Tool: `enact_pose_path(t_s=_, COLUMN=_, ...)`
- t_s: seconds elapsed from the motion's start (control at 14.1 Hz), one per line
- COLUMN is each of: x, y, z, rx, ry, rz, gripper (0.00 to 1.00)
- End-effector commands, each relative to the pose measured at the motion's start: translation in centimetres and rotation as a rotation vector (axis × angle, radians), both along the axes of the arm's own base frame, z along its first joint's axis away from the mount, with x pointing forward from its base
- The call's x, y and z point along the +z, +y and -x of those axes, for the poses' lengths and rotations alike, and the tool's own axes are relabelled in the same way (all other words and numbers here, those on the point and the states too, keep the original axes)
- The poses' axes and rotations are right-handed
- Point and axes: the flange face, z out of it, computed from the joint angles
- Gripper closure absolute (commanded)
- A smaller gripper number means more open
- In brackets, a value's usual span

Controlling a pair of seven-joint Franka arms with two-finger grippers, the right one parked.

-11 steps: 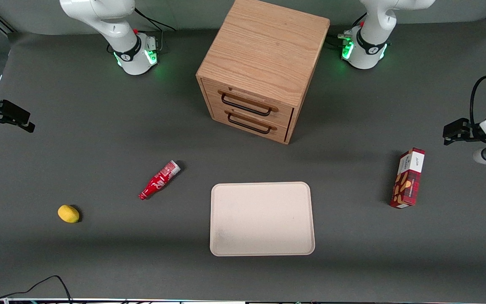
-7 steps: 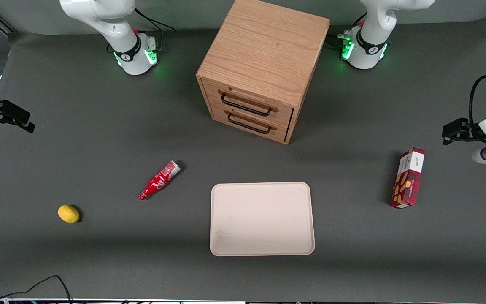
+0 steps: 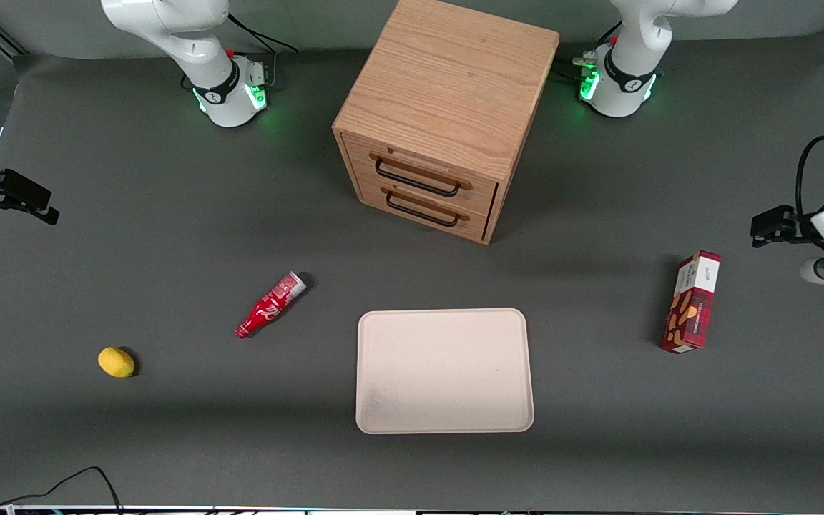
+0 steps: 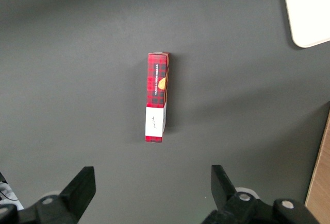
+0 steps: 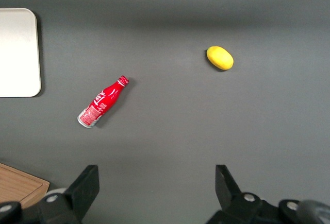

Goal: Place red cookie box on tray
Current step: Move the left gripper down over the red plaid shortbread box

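While the gripper [image 4: 152,193] hangs high above the matte dark grey surface [image 3: 133,214] at the working arm's end, its two black angular jaws stand wide apart with nothing between them. Below the gap between the jaws, well clear of both fingertips [image 4: 82,180], lies the red cookie box [image 4: 156,97], a long, slim rectangular carton of dark red plaid card resting on one long side, with a white panel at the end nearer the jaws and a tan cookie picture on its face. Far out from the jaws, toward the middle of the surface, sits the tray [image 3: 444,370], a broad, flat, smooth cream-beige rectangle with rounded corners and a low rim, well apart from the box [image 3: 692,302]. Farther from the front camera than the tray stands a boxy cabinet [image 3: 448,114] of light, grained wood with two drawers, each with a dark handle. Toward the parked arm's end lie a glossy red bottle [image 3: 270,305] on its side and a small rounded yellow lemon [image 3: 116,362].
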Motion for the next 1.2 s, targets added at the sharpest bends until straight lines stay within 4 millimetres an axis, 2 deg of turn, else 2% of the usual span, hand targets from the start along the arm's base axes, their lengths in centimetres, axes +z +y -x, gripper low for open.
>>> enact_pose_path(t_s=0.0, x=-3.7, y=1.3, z=-1.7, rx=-0.013, ry=0.033, rz=0.001, gripper=0.0)
enact_pose_path(t_s=0.14, x=-7.2, y=2.6, z=-2.1, rx=-0.007, ry=0.029, rz=0.036, gripper=0.0)
enact_pose_path(t_s=0.28, x=-11.8, y=4.1, z=-1.9, rx=-0.022, ry=-0.003, rz=0.042, gripper=0.0)
enact_pose_path(t_s=0.43, x=-16.5, y=4.4, z=-1.3, rx=-0.018, ry=-0.039, rz=0.062, gripper=0.0)
enact_pose_path(t_s=0.57, x=-21.1, y=4.6, z=0.0, rx=-0.026, ry=-0.08, rz=0.075, gripper=0.0)
enact_pose_path(t_s=0.71, x=-24.6, y=4.8, z=1.6, rx=-0.024, ry=-0.103, rz=0.093, gripper=0.0)
enact_pose_path(t_s=1.13, x=-29.7, y=4.8, z=3.7, rx=-0.082, ry=-0.163, rz=0.094, gripper=0.0)
